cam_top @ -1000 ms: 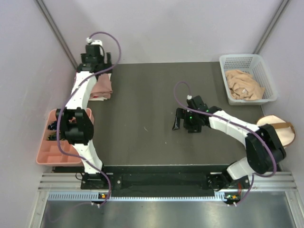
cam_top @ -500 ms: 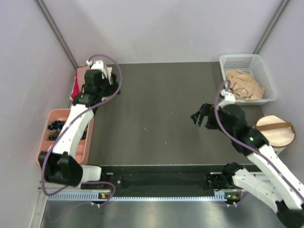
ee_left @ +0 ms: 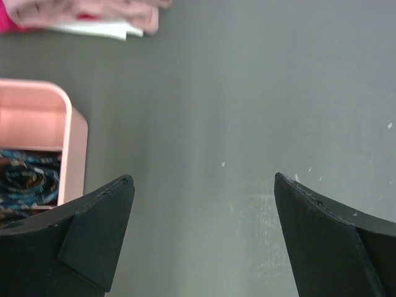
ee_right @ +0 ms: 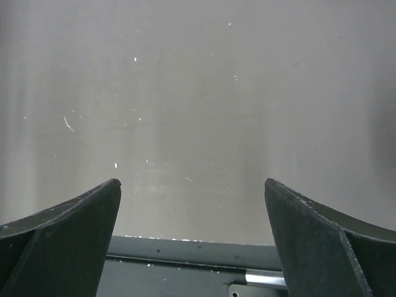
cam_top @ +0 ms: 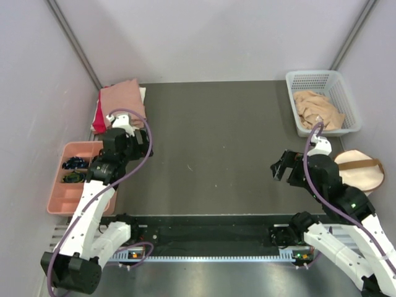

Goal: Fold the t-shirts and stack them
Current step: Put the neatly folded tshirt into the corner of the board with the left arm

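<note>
Grey walls box in a dark bench (cam_top: 210, 142).

Top view: the folded t-shirts (cam_top: 120, 99) sit stacked at 10 o'clock, dusty-pink on top with red and white edges peeking out. The left gripper (cam_top: 141, 147) hangs near the stack's 6 o'clock side, jaws spread, holding nothing. The right gripper (cam_top: 283, 169) at 3 o'clock is the same deal. A white basket (cam_top: 349, 93) at 1 o'clock holds a crumpled tan t-shirt (cam_top: 317, 111), which is probably next. I'd pinch it near an edge, lift it clear of the rim, then spread it flat mid-bench before folding. A pink tray (cam_top: 68, 199) at 9 o'clock has small dark bits in a couple of compartments.

Left wrist view: left gripper (ee_left: 202, 179) wide open over bare bench, tray (ee_left: 69, 133) at 9 o'clock with a dark tangle (ee_left: 25, 176) inside, stack (ee_left: 86, 12) at 11.

Right wrist view: right gripper (ee_right: 192, 182) open, just bare bench under it.
</note>
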You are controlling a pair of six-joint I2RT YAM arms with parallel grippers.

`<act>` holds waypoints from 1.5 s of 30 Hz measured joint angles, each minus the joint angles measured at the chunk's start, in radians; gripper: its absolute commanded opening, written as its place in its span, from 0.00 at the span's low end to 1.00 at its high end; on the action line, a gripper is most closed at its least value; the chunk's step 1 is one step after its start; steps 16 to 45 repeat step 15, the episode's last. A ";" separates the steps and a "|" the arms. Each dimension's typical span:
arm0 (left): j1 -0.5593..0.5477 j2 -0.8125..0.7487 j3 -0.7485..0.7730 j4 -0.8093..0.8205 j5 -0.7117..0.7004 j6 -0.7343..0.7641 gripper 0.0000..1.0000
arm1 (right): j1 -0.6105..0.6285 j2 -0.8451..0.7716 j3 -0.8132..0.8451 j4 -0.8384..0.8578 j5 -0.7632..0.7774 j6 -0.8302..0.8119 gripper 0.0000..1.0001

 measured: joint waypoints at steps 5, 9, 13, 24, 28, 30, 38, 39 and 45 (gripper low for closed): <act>0.000 -0.014 -0.047 -0.026 0.002 -0.015 0.99 | 0.000 -0.013 0.049 -0.045 0.035 -0.002 0.99; 0.000 -0.016 -0.048 -0.029 0.010 -0.022 0.99 | 0.000 -0.026 0.070 -0.060 0.058 -0.003 0.99; 0.000 -0.021 -0.048 -0.029 0.027 -0.032 0.99 | 0.000 -0.031 0.080 -0.083 0.078 -0.004 0.99; 0.000 -0.028 -0.048 -0.028 0.031 -0.037 0.99 | 0.000 -0.034 0.080 -0.092 0.086 -0.006 0.99; 0.000 -0.028 -0.048 -0.028 0.031 -0.037 0.99 | 0.000 -0.034 0.080 -0.092 0.086 -0.006 0.99; 0.000 -0.028 -0.048 -0.028 0.031 -0.037 0.99 | 0.000 -0.034 0.080 -0.092 0.086 -0.006 0.99; 0.000 -0.028 -0.048 -0.028 0.031 -0.037 0.99 | 0.000 -0.034 0.080 -0.092 0.086 -0.006 0.99; 0.000 -0.028 -0.048 -0.028 0.031 -0.037 0.99 | 0.000 -0.034 0.080 -0.092 0.086 -0.006 0.99; 0.000 -0.028 -0.048 -0.028 0.031 -0.037 0.99 | 0.000 -0.034 0.080 -0.092 0.086 -0.006 0.99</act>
